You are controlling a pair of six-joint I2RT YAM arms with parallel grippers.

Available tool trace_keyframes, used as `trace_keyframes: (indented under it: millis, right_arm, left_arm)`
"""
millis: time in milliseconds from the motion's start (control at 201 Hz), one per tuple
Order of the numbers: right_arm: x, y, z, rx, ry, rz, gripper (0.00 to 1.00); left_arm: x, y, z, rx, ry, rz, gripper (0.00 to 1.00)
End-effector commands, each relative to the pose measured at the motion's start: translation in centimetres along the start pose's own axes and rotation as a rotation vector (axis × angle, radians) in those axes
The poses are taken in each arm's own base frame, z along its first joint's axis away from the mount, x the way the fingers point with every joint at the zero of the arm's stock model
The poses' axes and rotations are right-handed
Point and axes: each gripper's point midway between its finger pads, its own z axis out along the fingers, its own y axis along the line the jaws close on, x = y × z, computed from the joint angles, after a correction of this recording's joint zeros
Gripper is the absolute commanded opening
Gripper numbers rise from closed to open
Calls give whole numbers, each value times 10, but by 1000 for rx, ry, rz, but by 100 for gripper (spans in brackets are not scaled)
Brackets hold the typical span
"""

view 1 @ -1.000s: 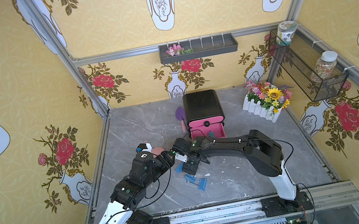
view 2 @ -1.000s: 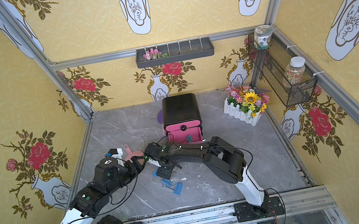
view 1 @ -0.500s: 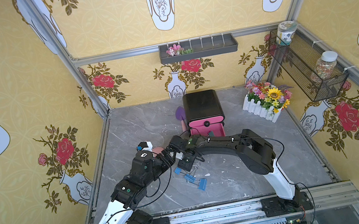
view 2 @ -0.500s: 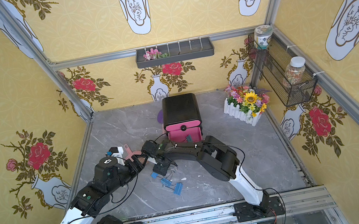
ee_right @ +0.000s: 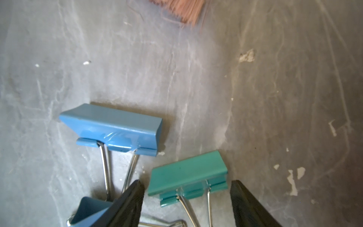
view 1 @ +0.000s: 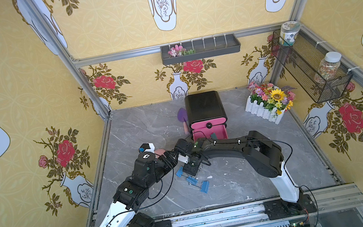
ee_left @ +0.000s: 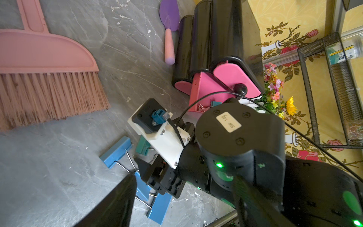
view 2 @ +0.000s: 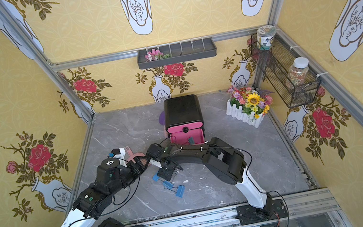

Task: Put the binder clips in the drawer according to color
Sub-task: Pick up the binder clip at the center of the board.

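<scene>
Right gripper (ee_right: 186, 183) is hanging open over the teal clip (ee_right: 188, 173), one finger on each side and nothing gripped yet. The clip is lying flat on the table, just beside a blue clip (ee_right: 114, 125).

Left gripper (view 1: 172, 158) is sitting near the broom (ee_left: 49, 78). It's open.

My take on the pick:
- The clip body is sitting slightly skewed to the jaw line, so I'm suggesting a small wrist twist first.
- Then drop straight down and close on the painted body, not the wire handles.
- One finger is overlapping the blue clip's handles in the right wrist view, so it's risking a snag or dragging both clips.
- The target is looking like the open drawer (view 1: 201, 138), which is already holding a teal clip (view 1: 213, 135).

Versus a second ago:
- The right elbow is sitting slightly nearer the left arm.
- The gripper is staying over the same cluster of clips.
- The blue clips aren't showing any shift.
- The left arm is looking unchanged.
</scene>
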Motion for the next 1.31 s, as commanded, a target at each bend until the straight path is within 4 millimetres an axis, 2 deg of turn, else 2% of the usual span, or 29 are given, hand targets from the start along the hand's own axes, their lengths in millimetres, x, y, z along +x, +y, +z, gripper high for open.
trace_keyframes:
  millis: [0,299,453,732,896,1180,1304]
  right_arm:
    - [-5,0,-2,1,-22,16,72]
    - [-14,-5,6,23,-27,26,76]
    - [-15,-5,1,24,-34,31,65]
    - [-14,-5,-14,37,-52,33,55]
    - [-23,-1,-36,42,-97,32,54]
    - [-47,18,-90,63,-182,-35,54]
    - [-56,15,-115,94,-223,-61,54]
  left_arm:
    - [1,-4,1,24,4,-4,82]
    - [1,-3,0,21,6,-9,82]
    - [1,-4,0,22,8,-9,82]
    - [1,-6,3,29,12,-10,81]
    - [1,-7,3,34,11,-13,81]
    - [-2,-8,-1,33,-6,-14,81]
    - [-5,-10,-2,38,-16,-16,81]
